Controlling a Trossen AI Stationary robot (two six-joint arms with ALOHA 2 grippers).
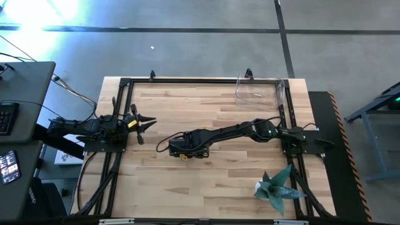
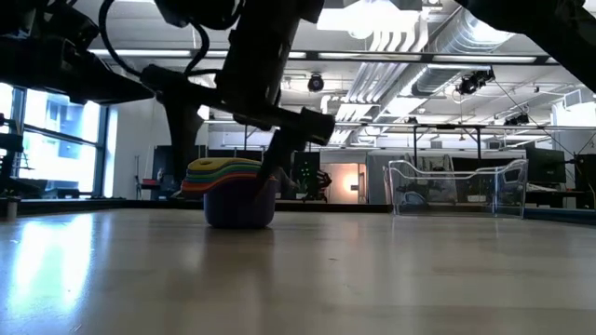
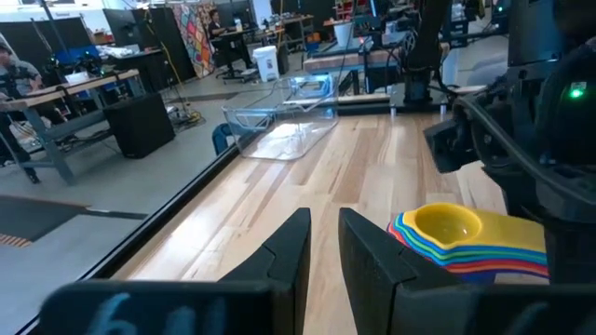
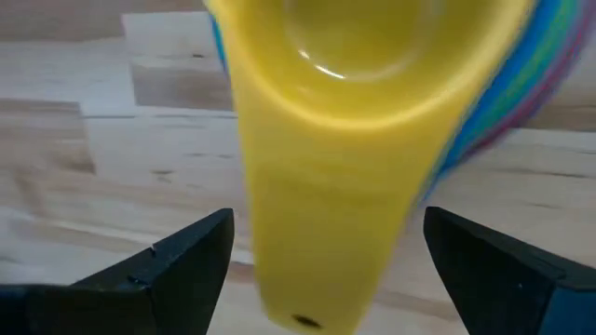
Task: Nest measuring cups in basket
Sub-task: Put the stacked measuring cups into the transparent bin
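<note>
Broadly, the wooden table (image 1: 206, 181) carries the black metal frame (image 1: 200, 80) around its edge, and the right arm stretches low across the middle from the right side toward the left. The clear basket (image 1: 261, 91) stands upright at the far right of the table, well apart from the measuring cups (image 2: 233, 189), which sit nested in one stack mid-table, yellow on top, handles lying flat toward the right gripper (image 4: 321, 256). That gripper's fingers are spread wide either side of the yellow handle, not pinching it. The left gripper (image 3: 321, 247) waits by the left edge, fingers narrowly parted, holding nothing.
</note>
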